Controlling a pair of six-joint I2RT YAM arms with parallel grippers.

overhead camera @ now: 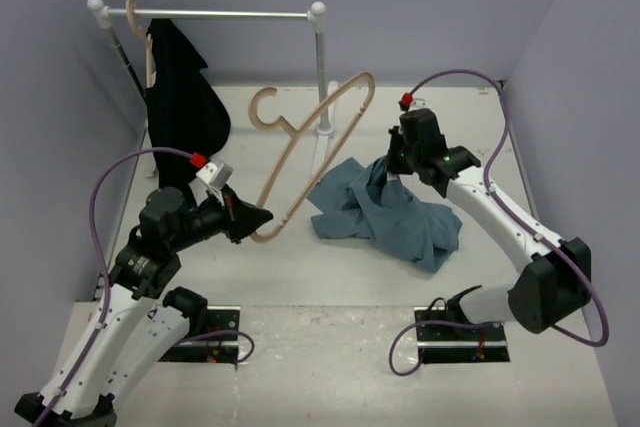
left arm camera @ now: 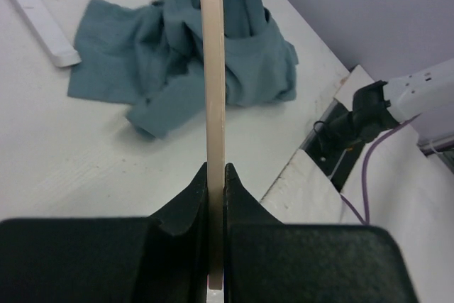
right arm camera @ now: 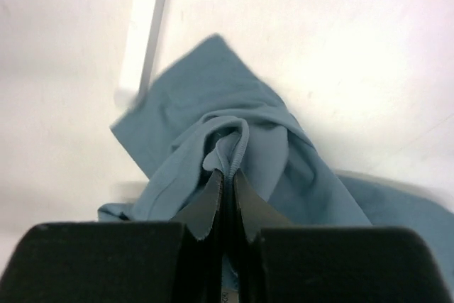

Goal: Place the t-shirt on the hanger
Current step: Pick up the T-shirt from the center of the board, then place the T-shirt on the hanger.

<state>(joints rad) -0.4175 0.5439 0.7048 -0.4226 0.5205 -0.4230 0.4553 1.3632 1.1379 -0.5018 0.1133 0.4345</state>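
Note:
The grey-blue t-shirt (overhead camera: 385, 212) lies crumpled on the table right of centre. My right gripper (overhead camera: 392, 173) is shut on a ribbed edge of the t-shirt (right arm camera: 234, 148) and lifts that part above the heap. The pale wooden hanger (overhead camera: 312, 147) is held tilted above the table, hook to the upper left. My left gripper (overhead camera: 255, 218) is shut on the lower end of the hanger (left arm camera: 213, 97), which runs straight up in the left wrist view, in front of the t-shirt (left arm camera: 177, 62).
A white clothes rail (overhead camera: 210, 15) stands at the back, its post base (overhead camera: 322, 132) near the t-shirt. A black garment (overhead camera: 182, 97) on a second wooden hanger (overhead camera: 137, 22) hangs at the rail's left end. Grey-violet walls enclose the table.

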